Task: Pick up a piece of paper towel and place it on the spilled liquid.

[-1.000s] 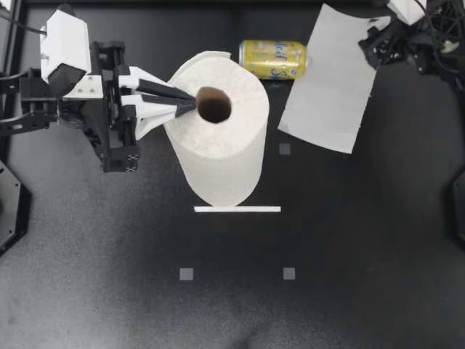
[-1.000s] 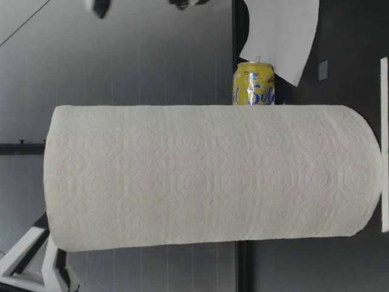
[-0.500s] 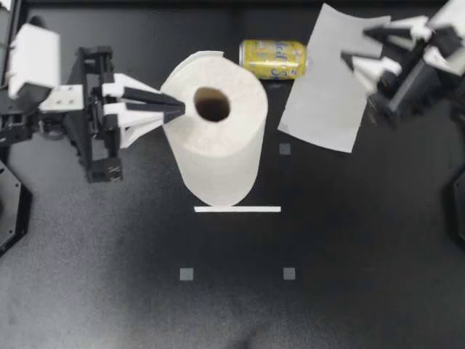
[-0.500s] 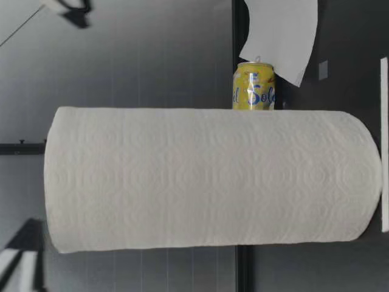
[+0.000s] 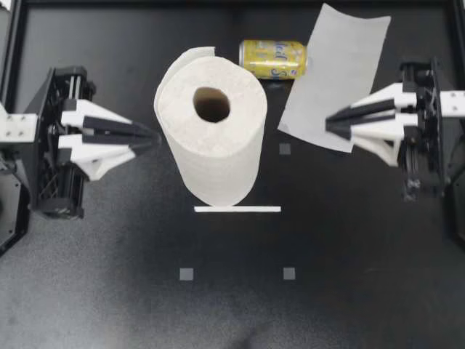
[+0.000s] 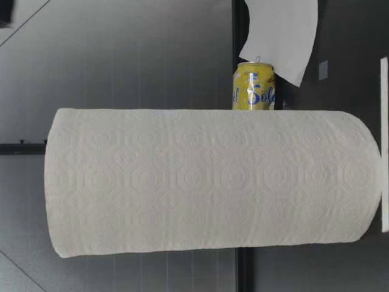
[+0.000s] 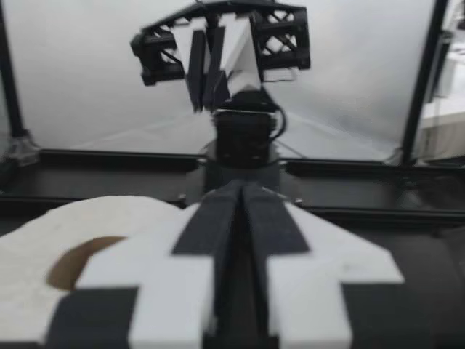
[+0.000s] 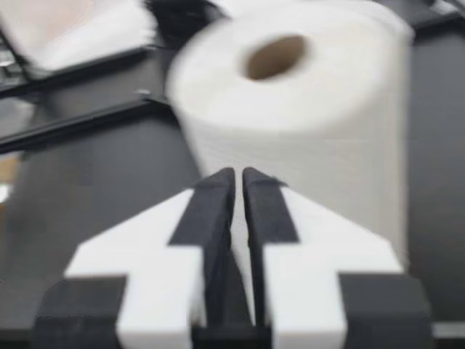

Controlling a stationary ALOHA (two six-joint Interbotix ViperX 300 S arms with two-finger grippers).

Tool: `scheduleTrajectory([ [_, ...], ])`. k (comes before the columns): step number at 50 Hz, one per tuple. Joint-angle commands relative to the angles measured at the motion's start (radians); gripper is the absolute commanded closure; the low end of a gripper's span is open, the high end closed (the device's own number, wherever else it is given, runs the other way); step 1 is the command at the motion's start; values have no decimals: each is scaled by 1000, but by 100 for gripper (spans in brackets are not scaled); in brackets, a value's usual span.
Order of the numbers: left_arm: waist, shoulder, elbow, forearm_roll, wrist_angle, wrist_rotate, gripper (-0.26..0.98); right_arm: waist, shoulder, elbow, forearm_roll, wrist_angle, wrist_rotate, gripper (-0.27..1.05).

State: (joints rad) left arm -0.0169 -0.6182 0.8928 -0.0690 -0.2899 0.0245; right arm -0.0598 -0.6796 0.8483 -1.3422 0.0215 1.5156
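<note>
1. One paper towel roll (image 5: 211, 131) stood upright on the matte black desk (image 5: 109, 291). It was a fat white cylinder with an embossed, quilted surface and a brown cardboard core.
2. One loose paper towel sheet (image 5: 334, 80), thin and roughly rectangular, lay flat at the far side of the desk, its edge touching one yellow metal can (image 5: 273, 58) that lay on its side.
3. My left tool (image 5: 152, 136) had its two black-tipped fingers pressed together on nothing, with the tip just beside the roll.
4. My right tool (image 5: 330, 122) was likewise closed and empty. Its tip was over the sheet's near edge, but whether they touched could not be told.
5. One white strip (image 5: 237, 209) lay at the roll's base, and three grey squares (image 5: 285, 148) marked the desk.
6. Seen across the desk, the roll (image 6: 206, 179) hid part of the can (image 6: 253, 85) behind it.
</note>
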Motion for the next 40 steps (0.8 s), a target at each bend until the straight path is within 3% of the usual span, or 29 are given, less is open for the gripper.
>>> scheduleTrajectory([
  [1,-23,-9,-14,2,-3,-3,59,55,12,-54,-14,-6,-6,55],
  [18,-48,20,-43,-3,-2,-8,59,242,52,-143,-84,158,-11,55],
  [40,-48,18,-37,-3,-9,-6,59,244,26,-123,-86,204,-9,55],
])
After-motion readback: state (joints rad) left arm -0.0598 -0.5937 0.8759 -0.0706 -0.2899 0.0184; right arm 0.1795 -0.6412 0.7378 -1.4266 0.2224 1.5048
